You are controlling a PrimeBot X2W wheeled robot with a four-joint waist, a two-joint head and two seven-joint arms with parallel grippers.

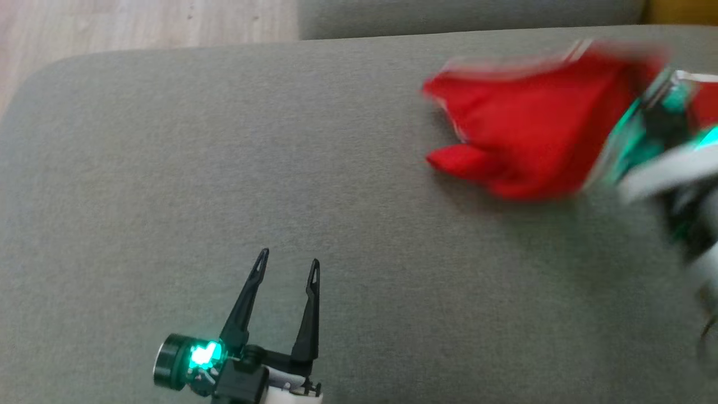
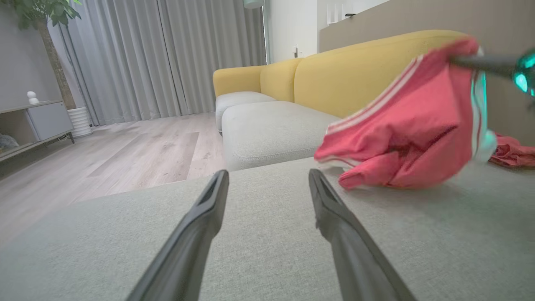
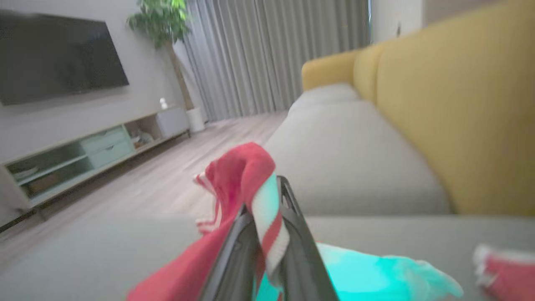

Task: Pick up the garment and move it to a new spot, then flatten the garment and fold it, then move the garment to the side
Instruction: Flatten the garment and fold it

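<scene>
In the right wrist view you see the right gripper [image 3: 265,196] clamped on the garment's [image 3: 238,167] hem; the left gripper [image 1: 289,258] gapes above the broad cushion [image 1: 140,168].

A wide grey woven-fabric cushion [image 1: 224,179] with a rounded corner spreads across the foreground. Beyond it stands a sofa with a mustard-yellow backrest [image 2: 359,71] and light grey seat cushions [image 2: 271,129]. The pale wood-plank floor [image 2: 138,150] runs to grey floor-length curtains [image 2: 175,54]. Beside them a leafy green tree [image 3: 161,19] rises from a white ribbed pot [image 2: 80,121], next to a low open-shelved media cabinet [image 2: 42,123] set below a dark wall-mounted television [image 3: 58,58]. The light is soft and even.
</scene>
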